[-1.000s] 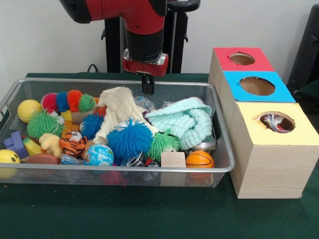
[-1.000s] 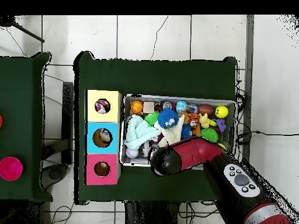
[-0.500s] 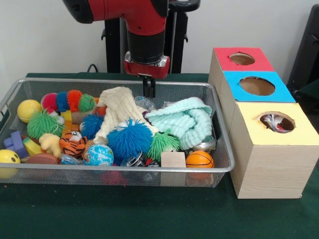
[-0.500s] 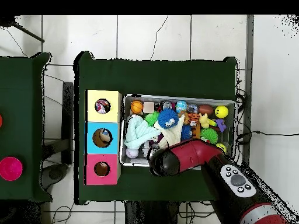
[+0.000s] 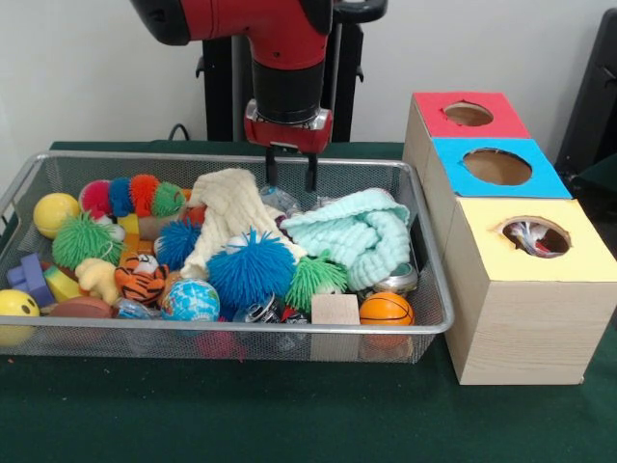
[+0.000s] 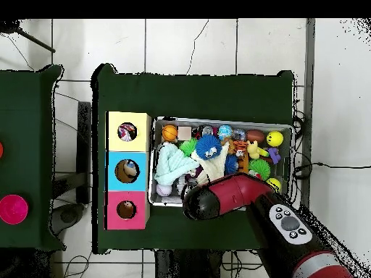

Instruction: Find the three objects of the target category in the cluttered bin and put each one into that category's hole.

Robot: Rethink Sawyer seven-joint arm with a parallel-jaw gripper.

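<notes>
End effector [image 5: 289,180]: fingers spread apart, empty, hanging over the far side of the wire bin [image 5: 424,318]. Mint knitted cloth [image 5: 359,236]: in the bin, just below and right of the end effector. Cream knitted cloth [image 5: 227,214]: below and left of it.

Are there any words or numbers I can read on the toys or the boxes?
No readable words, labels or numbers in either view.
Globe ball: map shapes only; any lettering is too small to read.
Smiley ball: a drawn face, no letters.
Red, blue and yellow box tops: plain colour, no writing.
</notes>
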